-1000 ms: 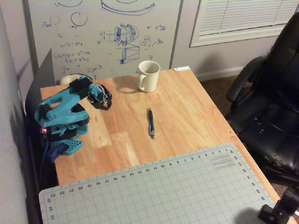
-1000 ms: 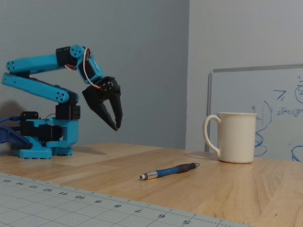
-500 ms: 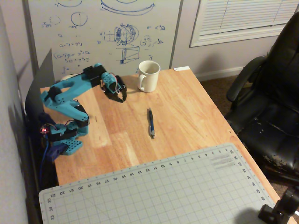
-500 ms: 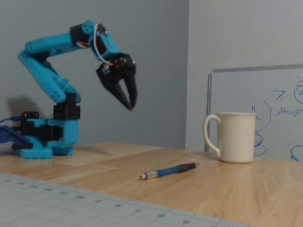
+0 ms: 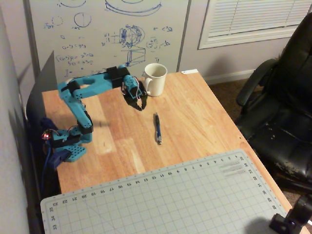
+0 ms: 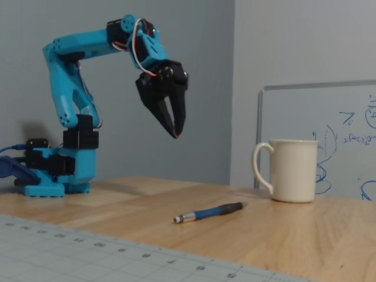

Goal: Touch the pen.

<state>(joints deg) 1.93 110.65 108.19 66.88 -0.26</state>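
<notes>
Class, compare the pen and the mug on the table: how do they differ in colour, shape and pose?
The pen is dark blue with a silvery tip; the mug is plain white. The pen is slim and lies flat; the mug is wide, has a handle and stands upright. Both rest on the wooden table, untouched by the gripper.

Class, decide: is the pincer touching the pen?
Apart. The fixed view shows the pincer hanging well above the pen, with clear air between.
</notes>
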